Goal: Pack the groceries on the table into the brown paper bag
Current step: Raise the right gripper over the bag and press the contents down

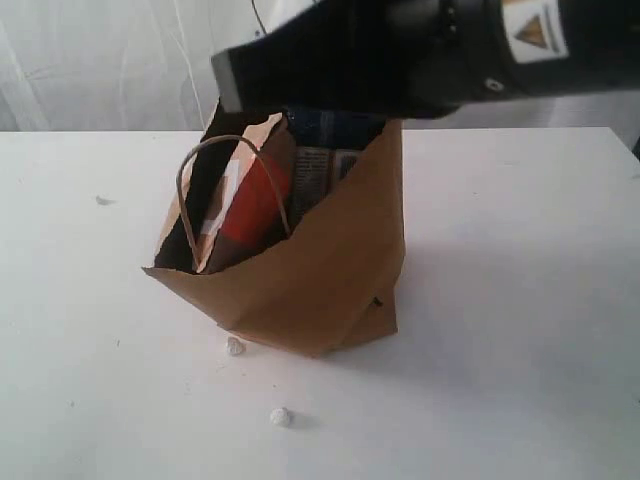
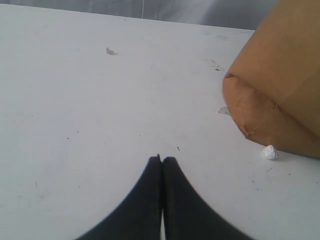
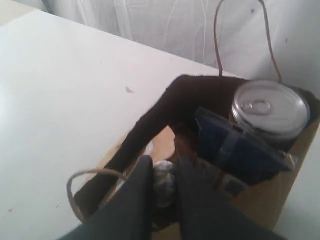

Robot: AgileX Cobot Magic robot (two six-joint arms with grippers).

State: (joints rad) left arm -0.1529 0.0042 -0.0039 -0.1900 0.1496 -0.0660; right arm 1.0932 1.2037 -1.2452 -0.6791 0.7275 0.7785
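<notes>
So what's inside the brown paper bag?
A dark can with a silver lid, a long dark-blue packet and a red-and-white pack show in the brown paper bag. The right gripper is above the bag. Whatever lies underneath them is covered.

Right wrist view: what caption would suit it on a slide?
Right gripper poised over brown paper bag containing silver-lidded can and dark-blue packet.

I read this as a robot test lab, not a home. Past my left fingers (image 2: 145,200) a bare white table (image 2: 75,100) runs to a plain white curtain (image 1: 100,60). My black right arm (image 1: 400,50) carries a triangle warning sticker (image 1: 533,30).
</notes>
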